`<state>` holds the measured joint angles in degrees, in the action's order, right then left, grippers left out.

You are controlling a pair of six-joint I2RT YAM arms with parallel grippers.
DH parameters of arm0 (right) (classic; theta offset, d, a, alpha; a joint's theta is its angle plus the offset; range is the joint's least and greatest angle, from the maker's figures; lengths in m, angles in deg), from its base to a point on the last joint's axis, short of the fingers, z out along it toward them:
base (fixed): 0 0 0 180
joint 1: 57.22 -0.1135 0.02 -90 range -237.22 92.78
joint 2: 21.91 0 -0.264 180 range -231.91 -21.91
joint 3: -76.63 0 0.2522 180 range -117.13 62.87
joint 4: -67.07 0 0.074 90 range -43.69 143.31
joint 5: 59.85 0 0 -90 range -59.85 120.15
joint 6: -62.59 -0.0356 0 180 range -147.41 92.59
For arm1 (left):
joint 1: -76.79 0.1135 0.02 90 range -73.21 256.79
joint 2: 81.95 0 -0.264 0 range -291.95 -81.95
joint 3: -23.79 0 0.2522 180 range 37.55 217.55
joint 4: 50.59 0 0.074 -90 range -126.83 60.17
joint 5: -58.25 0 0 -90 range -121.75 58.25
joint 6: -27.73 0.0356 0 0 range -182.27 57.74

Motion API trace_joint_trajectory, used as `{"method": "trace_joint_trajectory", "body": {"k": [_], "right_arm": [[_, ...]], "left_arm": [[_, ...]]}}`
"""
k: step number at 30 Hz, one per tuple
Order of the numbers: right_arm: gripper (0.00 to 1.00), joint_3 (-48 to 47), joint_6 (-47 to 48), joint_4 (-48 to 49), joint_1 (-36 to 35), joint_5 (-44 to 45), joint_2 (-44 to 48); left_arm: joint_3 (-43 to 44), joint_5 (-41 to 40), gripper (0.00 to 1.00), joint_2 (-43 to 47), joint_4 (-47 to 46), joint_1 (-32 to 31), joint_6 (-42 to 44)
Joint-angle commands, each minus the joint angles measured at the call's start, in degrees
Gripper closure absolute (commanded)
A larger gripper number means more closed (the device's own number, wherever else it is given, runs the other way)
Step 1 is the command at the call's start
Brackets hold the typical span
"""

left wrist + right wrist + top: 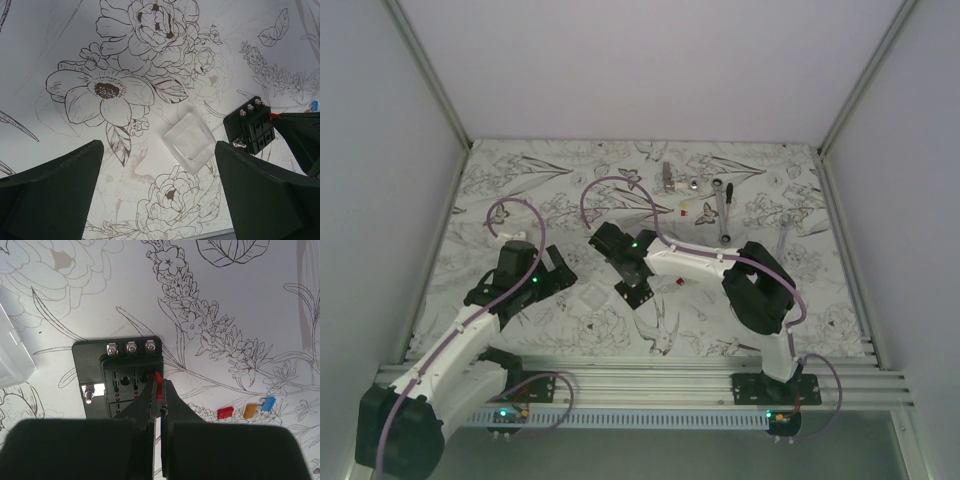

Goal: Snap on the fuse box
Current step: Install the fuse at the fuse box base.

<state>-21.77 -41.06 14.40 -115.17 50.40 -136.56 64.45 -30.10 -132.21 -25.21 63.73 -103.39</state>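
Observation:
The fuse box is a black square block with three screws along its far edge, lying flat on the flower-printed table; it also shows at the right of the left wrist view. My right gripper is shut on a small red fuse, whose tip sticks out over the box's right edge. A clear square plastic cover lies to the left of the box. My left gripper hovers wide open to the left of the cover, holding nothing. From above, the right gripper hides most of the box.
Loose red, amber and blue fuses lie on the table right of the box. A silver ratchet wrench and other small metal parts lie at the back. White walls close in the table on three sides.

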Motion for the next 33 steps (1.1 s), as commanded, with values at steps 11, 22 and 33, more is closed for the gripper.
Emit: {"method": "trace_joint_trajectory", "body": {"k": [11, 22, 33], "right_arm": [[1.00, 1.24, -0.04, 2.00, -0.49, -0.83, 2.67], [1.00, 0.97, 0.01, 1.73, -0.49, -0.56, 1.18], [1.00, -0.91, 0.18, -1.44, -0.49, 0.36, -2.51]], "left_arm": [[-1.23, 1.07, 0.00, -0.10, -0.37, 0.34, -0.68], [-1.32, 1.32, 0.00, -0.36, -0.67, 0.46, -0.87], [-1.32, 1.69, 0.00, -0.33, -0.72, 0.36, -0.86]]}}
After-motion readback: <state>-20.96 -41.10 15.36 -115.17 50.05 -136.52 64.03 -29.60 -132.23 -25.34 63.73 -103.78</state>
